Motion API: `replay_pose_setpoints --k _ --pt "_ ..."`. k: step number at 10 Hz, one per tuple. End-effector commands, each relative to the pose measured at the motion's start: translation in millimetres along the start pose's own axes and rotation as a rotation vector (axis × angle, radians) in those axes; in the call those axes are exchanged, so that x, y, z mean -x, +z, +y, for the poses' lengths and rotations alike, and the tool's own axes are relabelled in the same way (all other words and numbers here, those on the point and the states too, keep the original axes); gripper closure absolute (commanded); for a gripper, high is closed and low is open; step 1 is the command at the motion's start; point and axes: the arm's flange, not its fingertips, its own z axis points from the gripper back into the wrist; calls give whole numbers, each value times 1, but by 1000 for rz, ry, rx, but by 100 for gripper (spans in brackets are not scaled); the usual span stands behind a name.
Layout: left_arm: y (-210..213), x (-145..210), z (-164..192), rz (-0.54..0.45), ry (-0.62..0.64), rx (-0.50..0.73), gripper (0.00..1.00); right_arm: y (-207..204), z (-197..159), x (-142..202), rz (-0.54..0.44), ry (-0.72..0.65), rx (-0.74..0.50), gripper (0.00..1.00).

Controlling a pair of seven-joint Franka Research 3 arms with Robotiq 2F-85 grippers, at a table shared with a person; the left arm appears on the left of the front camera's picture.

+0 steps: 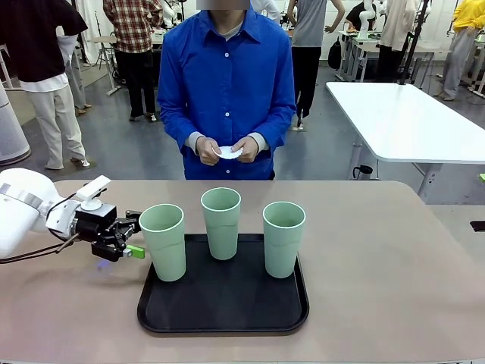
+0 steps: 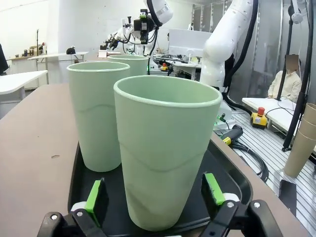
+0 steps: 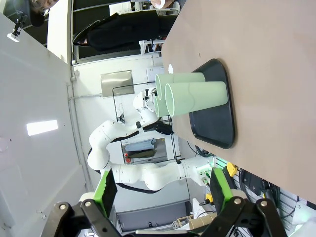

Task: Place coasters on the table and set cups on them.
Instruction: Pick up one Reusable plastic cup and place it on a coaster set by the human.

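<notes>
Bare worktop (image 1: 61, 303) lies open left of the black tray (image 1: 227, 322). The left fingers (image 1: 136, 251) reach in low and level from the left, over the tray's left rim. They are spread wide and hold nothing, one either side of the left cup (image 1: 164, 241), with gaps. The middle cup (image 1: 220, 222) and right cup (image 1: 283, 238) stand upright on the tray, apart. Past the far edge, a person's hands (image 1: 206, 150) hold a white coaster (image 1: 228, 153). The worktop right of the tray is open. The right fingers (image 3: 106, 190) gape empty, well away from the tray.
</notes>
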Motion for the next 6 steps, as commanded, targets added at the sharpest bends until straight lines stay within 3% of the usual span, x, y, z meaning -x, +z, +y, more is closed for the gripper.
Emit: replay_pose_setpoints --k 1,6 --pt "-6 1 8 -21 -22 19 0 0 1 -2 -12 2 -17 0" --pt "-20 1 11 -15 -8 57 0 0 1 -2 -12 2 -17 0"
